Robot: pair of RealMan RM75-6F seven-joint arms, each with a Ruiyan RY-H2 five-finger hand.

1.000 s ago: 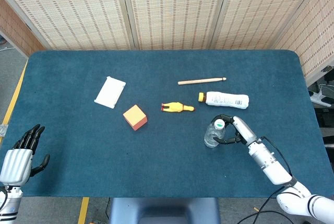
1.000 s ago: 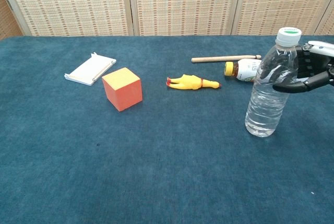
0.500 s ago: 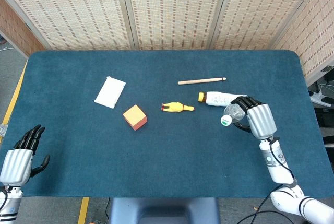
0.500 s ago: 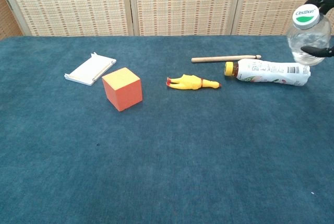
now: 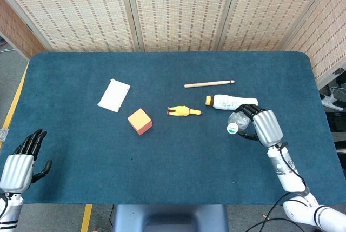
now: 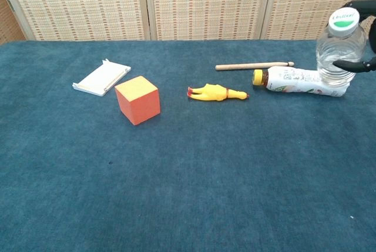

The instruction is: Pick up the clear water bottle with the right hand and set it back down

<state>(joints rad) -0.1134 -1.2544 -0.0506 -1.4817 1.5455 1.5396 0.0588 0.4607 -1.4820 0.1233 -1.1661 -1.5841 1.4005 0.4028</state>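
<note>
The clear water bottle (image 5: 237, 121) (image 6: 335, 52), with a white and green cap, hangs in the air above the blue table. My right hand (image 5: 263, 125) (image 6: 365, 34) grips it, fingers wrapped around its body, mostly cut off at the right edge of the chest view. The bottle is tilted, its cap pointing toward the cameras. It hangs in front of the lying white-labelled bottle (image 5: 232, 102) (image 6: 296, 81). My left hand (image 5: 21, 159) rests open at the table's near left corner, holding nothing.
A wooden stick (image 5: 208, 84) lies behind the labelled bottle. A yellow rubber chicken (image 5: 184, 111) lies mid-table. An orange cube (image 5: 140, 121) and a white notepad (image 5: 114, 95) sit to the left. The blue table (image 5: 173, 161) ends close behind the stick.
One second ago the bottle stood on the table in my right hand's grasp. It was lifted up and back, and since half a second ago it has come slightly lower and nearer.
</note>
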